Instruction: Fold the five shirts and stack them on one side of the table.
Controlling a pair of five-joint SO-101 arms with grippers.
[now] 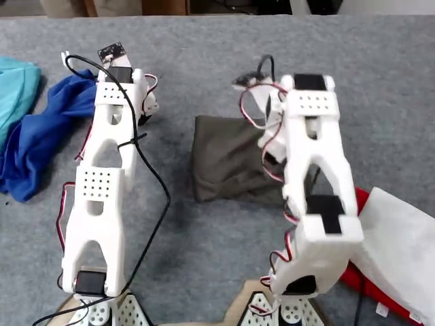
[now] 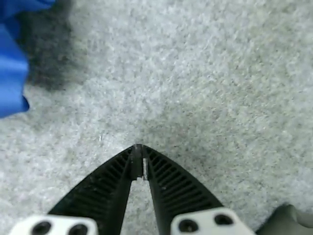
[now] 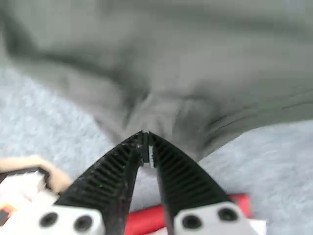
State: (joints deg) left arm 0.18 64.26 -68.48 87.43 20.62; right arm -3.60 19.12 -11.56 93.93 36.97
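High view, table (image 1: 204, 41): a grey, felt-like nap covers the whole surface.
Olive shirt (image 1: 228, 159): soft, dull fabric folded into a rough rectangle at the middle of the table, with its edges slightly rounded.
Blue shirt (image 1: 41, 136): a crumpled, unfolded heap with deep creases near the left edge.
Teal shirt (image 1: 13, 85): a loose, rumpled mound at the left edge, just beside the blue shirt.
White shirt (image 1: 397, 234): a flat, smooth folded slab toward the near right corner.
Red shirt (image 1: 360, 282): lies under the white shirt, showing as a narrow strip along its near side.
Left gripper (image 2: 138, 159): its black ribbed fingers are pressed tip to tip with nothing between them, over bare table between the blue and olive shirts.
Right gripper (image 3: 145, 147): at the olive shirt's right edge, ribbed fingers closed on the cloth, which puckers into folds at their tips.
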